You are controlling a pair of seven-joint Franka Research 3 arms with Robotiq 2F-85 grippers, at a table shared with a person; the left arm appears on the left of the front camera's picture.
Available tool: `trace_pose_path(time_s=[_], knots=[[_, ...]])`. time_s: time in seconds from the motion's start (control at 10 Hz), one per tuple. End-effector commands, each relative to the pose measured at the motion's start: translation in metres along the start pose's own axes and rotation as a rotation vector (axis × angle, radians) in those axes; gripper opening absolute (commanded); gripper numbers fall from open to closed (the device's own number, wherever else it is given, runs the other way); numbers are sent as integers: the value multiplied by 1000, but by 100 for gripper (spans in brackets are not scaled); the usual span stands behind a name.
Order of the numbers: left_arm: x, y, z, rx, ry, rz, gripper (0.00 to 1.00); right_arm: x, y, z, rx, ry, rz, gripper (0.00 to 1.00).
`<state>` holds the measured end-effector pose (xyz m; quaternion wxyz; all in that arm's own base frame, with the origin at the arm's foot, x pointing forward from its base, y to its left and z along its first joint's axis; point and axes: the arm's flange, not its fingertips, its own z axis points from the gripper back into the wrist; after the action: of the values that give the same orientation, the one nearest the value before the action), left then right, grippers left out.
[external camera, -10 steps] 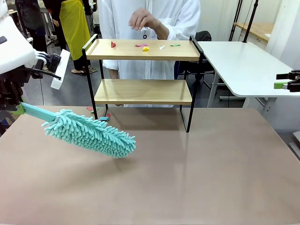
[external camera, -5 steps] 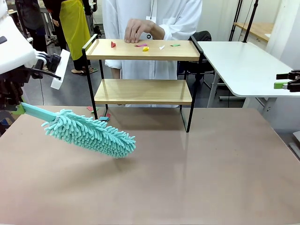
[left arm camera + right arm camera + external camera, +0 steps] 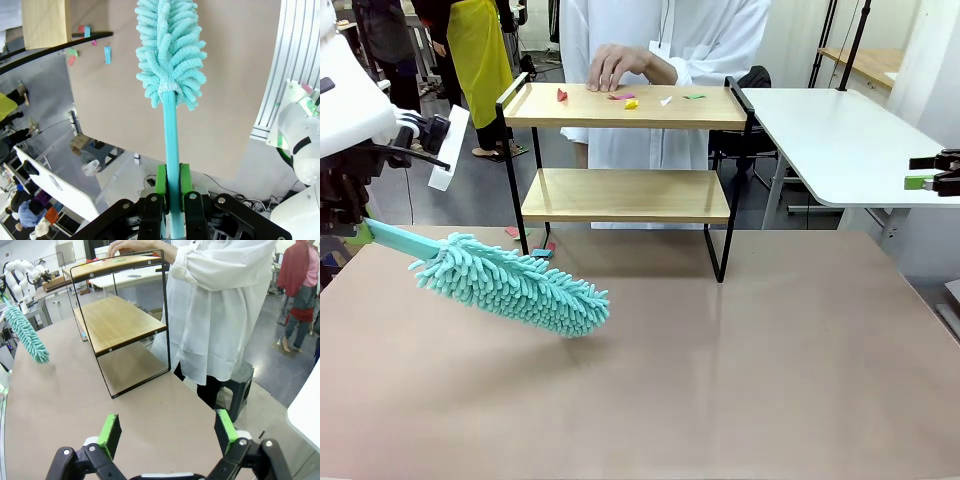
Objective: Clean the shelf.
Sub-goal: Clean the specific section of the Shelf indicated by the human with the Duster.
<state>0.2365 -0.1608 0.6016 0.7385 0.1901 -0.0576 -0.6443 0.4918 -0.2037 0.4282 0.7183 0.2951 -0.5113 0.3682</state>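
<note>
Left gripper (image 3: 173, 180) clamped on teal duster (image 3: 510, 283), right gripper (image 3: 167, 434) splayed empty; shelf (image 3: 625, 195) at far edge of table (image 3: 770, 380), person's hand (image 3: 615, 65) on top board (image 3: 710, 112), so sweeping now could strike it.

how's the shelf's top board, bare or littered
Littered: small coloured scraps lie along the top board, beside a person's hand.

The shelf (image 3: 625, 195) stood upright at the far side of the table (image 3: 720, 380), two light wooden boards in a thin black frame (raised rails at both ends). Small coloured scraps (image 3: 631, 103), possibly paper, lay scattered along its top board.
</note>
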Motion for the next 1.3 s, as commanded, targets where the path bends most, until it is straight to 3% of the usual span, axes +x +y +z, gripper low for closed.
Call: trace_pose_path(time_s=[0.0, 0.6, 0.9, 1.2], knots=[[0, 1, -2, -1, -25, 14, 13, 3, 1, -1, -1, -1, 7, 100], [0, 0, 0, 0, 0, 0, 13, 3, 1, -1, -1, -1, 7, 100], [4, 14, 39, -66, -173, -32, 13, 3, 1, -1, -1, -1, 7, 100], [43, 33, 90, -117, -362, -44, 13, 3, 1, -1, -1, -1, 7, 100]])
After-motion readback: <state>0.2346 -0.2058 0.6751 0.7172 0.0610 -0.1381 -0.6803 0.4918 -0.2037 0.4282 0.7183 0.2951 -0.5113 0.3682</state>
